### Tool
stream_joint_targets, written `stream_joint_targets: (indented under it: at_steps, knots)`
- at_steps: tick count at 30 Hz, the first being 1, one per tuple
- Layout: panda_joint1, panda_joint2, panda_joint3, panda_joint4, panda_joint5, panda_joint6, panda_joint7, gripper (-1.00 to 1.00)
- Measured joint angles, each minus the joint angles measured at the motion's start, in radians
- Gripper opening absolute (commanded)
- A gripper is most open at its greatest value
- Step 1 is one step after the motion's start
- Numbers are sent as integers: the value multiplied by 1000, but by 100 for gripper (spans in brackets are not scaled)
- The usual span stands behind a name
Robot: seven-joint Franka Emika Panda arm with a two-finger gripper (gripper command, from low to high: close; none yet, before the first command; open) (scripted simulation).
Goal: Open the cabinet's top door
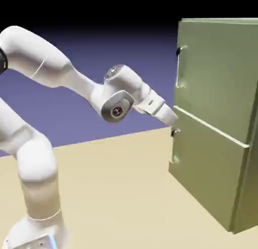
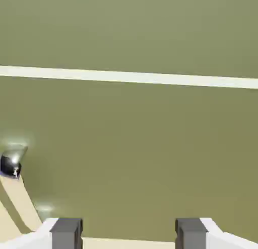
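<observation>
Olive-green top door [image 1: 216, 77] of the tall box-shaped cabinet [image 1: 211, 157] looks rigid and hinged; grasp its pale vertical bar handle [image 1: 179, 67]. White two-finger gripper [image 1: 174, 128] hovers lower, near the door seam, jaws wide and empty.

cabinet [image 1: 216, 117] right side cropped (exterior view)

The gripper [image 1: 175, 132] sits just before the cabinet [image 1: 216, 117], whose flat green front blocks the way straight ahead. Above it, the top door [image 1: 214, 72] stands shut, its handle [image 1: 179, 67] up the near edge. Behind and beneath the gripper, open table [image 1: 116, 192] lies free.
</observation>
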Motion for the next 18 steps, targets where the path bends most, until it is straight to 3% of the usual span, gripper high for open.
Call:
stream_joint_targets:
  at_steps: [18]
  knots:
    - [520,652,-571,123,658,-152,-229,0]
